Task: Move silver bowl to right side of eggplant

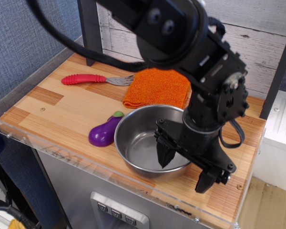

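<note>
The silver bowl (140,143) sits upright on the wooden counter, near its front edge. The purple eggplant (105,132) with its green cap lies right against the bowl's left rim. My gripper (185,167) is open and straddles the bowl's right rim. One finger (164,152) hangs inside the bowl and the other finger (206,181) is outside it, to the right. The fingers do not clamp the rim. The arm hides the bowl's right edge.
An orange cloth (157,88) lies behind the bowl. A fork with a red handle (86,79) lies at the back left. A dark post (88,33) stands at the back. The counter's front edge has a clear plastic lip (86,164).
</note>
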Controlling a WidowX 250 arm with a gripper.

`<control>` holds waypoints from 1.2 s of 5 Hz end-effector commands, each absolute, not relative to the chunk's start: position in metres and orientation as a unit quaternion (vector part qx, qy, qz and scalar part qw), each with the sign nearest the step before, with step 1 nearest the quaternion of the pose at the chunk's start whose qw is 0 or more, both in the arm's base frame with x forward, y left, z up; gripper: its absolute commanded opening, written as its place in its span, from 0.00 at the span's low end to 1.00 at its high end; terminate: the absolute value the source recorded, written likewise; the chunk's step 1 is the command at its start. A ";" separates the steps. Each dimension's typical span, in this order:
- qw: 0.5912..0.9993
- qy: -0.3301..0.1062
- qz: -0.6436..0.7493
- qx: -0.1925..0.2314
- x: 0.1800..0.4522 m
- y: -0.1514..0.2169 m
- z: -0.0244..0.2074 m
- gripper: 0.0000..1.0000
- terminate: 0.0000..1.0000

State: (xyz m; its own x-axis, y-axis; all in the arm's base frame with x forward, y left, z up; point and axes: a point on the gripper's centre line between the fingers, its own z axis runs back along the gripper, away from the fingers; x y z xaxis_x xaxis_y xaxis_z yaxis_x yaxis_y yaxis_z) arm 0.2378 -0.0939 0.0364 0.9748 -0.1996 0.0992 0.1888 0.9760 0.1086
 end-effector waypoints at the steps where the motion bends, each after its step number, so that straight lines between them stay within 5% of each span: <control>1: 0.989 -0.135 -0.052 0.024 0.234 -0.081 0.107 1.00 0.00; 3: 0.984 -0.176 -0.019 0.009 0.230 -0.068 0.162 1.00 0.00; 6: 0.980 -0.200 -0.003 0.001 0.224 -0.055 0.173 1.00 0.00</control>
State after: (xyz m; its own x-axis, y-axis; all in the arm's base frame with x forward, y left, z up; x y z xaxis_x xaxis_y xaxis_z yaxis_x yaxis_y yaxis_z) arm 0.2405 -0.0583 0.1677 0.9275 -0.0094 0.3737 0.0072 0.9999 0.0071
